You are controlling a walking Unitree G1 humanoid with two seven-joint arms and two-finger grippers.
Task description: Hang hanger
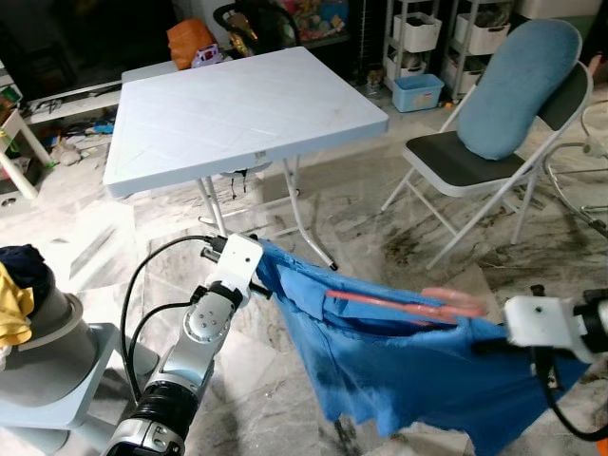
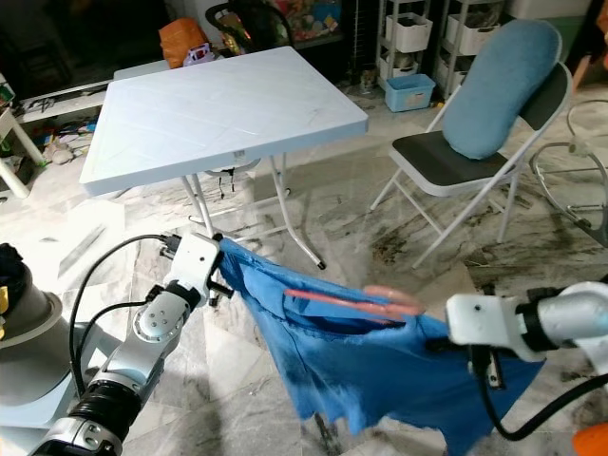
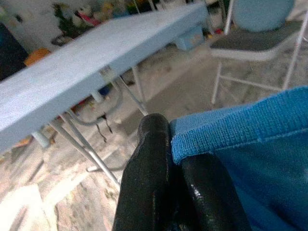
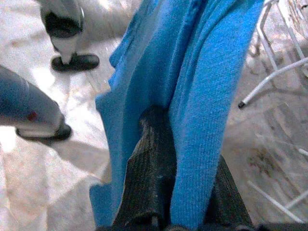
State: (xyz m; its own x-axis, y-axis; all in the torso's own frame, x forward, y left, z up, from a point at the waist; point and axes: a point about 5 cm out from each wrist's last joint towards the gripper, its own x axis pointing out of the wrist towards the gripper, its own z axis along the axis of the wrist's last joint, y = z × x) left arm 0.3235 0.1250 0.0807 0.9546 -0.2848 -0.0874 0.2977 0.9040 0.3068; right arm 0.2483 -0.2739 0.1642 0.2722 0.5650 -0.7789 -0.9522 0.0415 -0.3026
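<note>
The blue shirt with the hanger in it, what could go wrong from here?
The pink hanger lies loose in the blue shirt, with no claw on it, so it may slide out if the cloth tilts. The left claw pinches only the hem edge, which could slip free. The shirt's ragged lower edge hangs toward the marble floor and may drag.

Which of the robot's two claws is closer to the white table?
The left claw, pinching the blue shirt just in front of the white table. The right claw holds the shirt's other end, nearer the folding chair.
</note>
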